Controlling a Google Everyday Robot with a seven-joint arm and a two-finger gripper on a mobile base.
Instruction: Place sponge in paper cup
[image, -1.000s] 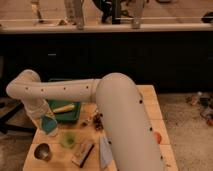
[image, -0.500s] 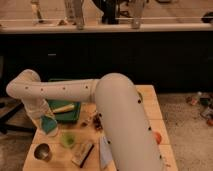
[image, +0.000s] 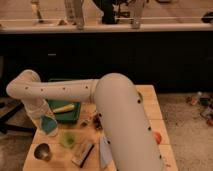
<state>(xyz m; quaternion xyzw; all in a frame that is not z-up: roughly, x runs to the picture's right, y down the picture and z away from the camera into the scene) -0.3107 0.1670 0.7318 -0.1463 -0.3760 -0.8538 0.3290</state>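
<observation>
The dark teal sponge shows at the left edge of the wooden table, right below the end of my white arm. It lies against the white paper cup, which stands partly hidden behind the wrist. My gripper hangs down from the bent arm at the sponge and the cup. I cannot tell whether the sponge is inside the cup or in front of it.
A green tray with a yellow item sits behind the cup. A translucent green cup, a metal cup, a tan-and-black block and a grey-blue cloth lie near the front. An orange object lies at the right.
</observation>
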